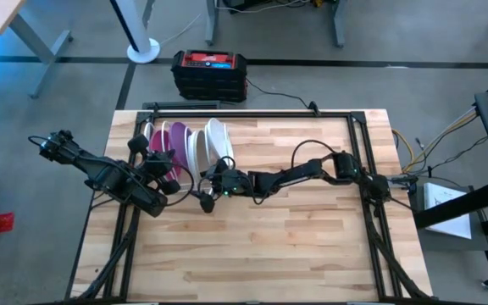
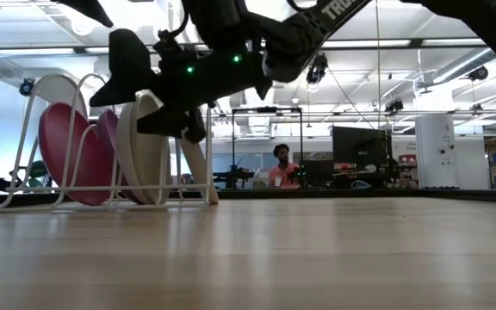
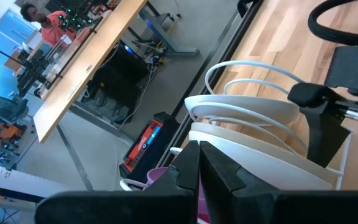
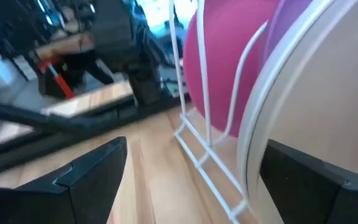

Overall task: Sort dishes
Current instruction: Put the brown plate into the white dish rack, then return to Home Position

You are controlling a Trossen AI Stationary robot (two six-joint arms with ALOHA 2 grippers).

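High view has the dishes (image 1: 195, 146) standing on edge in the white wire rack (image 1: 152, 127) near the far left of the table (image 1: 312, 246), magenta ones on the left and white ones to the right, with one white plate (image 1: 219, 141) at the right end. Right gripper (image 1: 207, 196) sits just in front of the rack's right end, and its wrist view shows the fingers (image 4: 79, 180) spread wide with a white plate's rim between them, close to the right finger. Left gripper (image 1: 164, 180) is at the rack's near-left side by the magenta dishes, fingers (image 3: 188, 171) pressed together and empty.
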